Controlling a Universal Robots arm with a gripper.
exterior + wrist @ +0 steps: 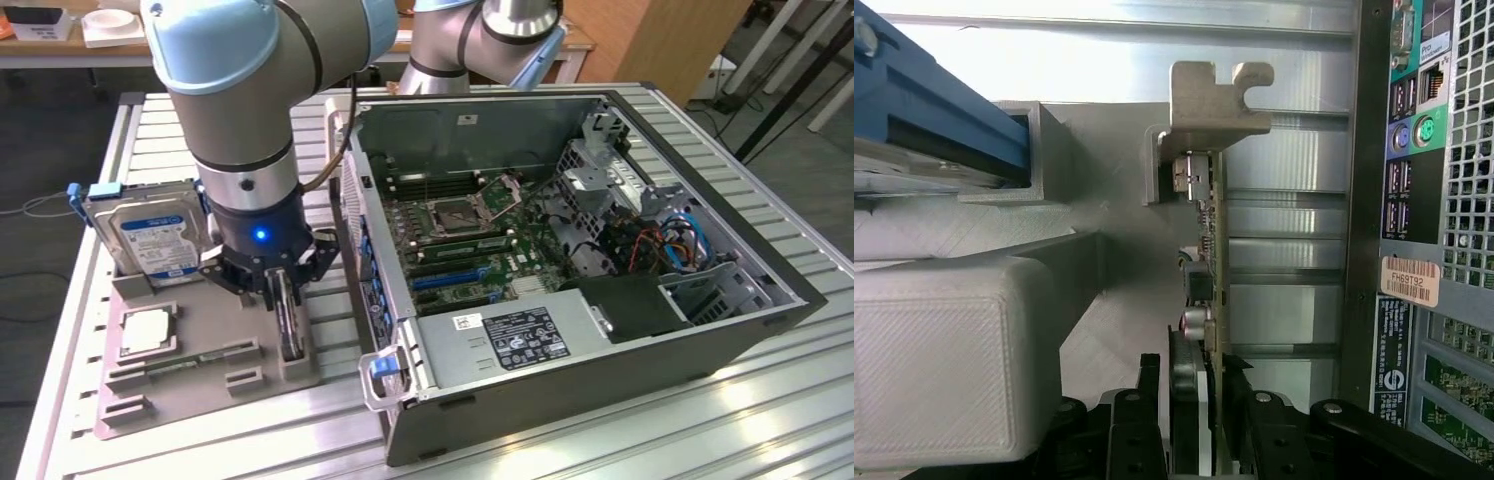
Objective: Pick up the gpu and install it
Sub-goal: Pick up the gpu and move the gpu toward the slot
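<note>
Gray fixture tray (80, 400) sits on the slatted metal table (641, 420), by the table edge on the exterior view's left. In the tray:
- Hard drive (147, 235) stands upright in a slot at the far corner.
- Square CPU chip (144, 330) lies flat in a recess near the tray's outer edge.
- Thin memory stick (187, 364) lies flat toward the near edge.
- The gpu (291, 335) stands on its long edge in a slot along the tray edge next to the computer case (601, 380).

The case lies open on its side and fills the table's other half. Inside it are the motherboard (467, 235) with a bare CPU socket (447, 212), a gray power supply (527, 338) at the near wall, and a cable bundle (654, 245) toward the far side.

Gripper (283, 300) points straight down over the gpu. In the wrist view the black fingers (1184, 395) straddle the board (1211, 260) but are not yet closed on both faces, so the gripper (1212, 385) is not clamped on it. The silvery bracket (1214, 100) is at the card's far end, touching the tray's holder block. The card has not lifted from the slot.
</note>
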